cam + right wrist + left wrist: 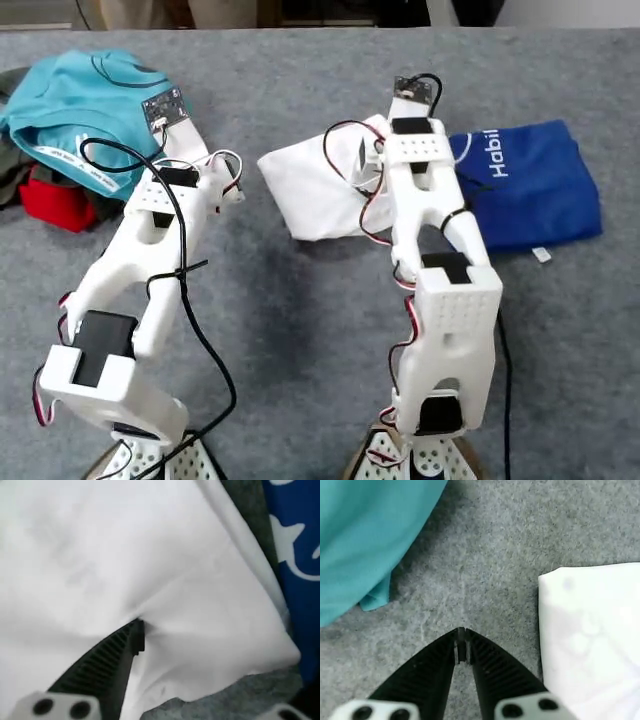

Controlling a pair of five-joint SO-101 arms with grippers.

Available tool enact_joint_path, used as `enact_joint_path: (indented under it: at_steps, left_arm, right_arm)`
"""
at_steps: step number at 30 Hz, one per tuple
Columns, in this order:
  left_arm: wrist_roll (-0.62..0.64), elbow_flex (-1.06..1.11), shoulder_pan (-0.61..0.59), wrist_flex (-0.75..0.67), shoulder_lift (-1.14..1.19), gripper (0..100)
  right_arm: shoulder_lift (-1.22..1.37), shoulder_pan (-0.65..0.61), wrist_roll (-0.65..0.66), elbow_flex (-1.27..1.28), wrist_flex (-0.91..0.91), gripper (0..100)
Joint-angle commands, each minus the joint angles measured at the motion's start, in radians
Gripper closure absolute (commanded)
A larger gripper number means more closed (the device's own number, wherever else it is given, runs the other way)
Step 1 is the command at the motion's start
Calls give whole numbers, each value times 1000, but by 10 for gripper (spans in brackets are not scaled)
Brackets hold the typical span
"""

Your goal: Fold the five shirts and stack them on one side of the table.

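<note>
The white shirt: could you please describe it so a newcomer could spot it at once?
On the grey table, look to the middle of the far half. The white shirt lies there, between the teal shirt and the blue shirt; it is the only white garment.

The high camera looks steeply down over the grey felt table from above the arms' bases. The left wrist camera faces down, near the surface, between a crumpled teal cloth shirt and a folded white cloth shirt. The right wrist camera, nearer, faces that white shirt, shared by all three views.
</note>
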Motion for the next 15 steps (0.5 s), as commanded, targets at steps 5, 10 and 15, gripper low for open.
enact_joint_path:
  at_steps: [5, 10, 15]
  left_arm:
    - [-9, -43, -9, 2, -12, 981]
    - [-9, -43, -11, 2, -12, 980]
    - [-9, -43, -12, 3, -10, 980]
  right_arm:
    - [-4, -27, -12, -62, -23, 619]
    - [-2, -28, -12, -56, -18, 645]
    - [47, -24, -14, -56, -17, 640]
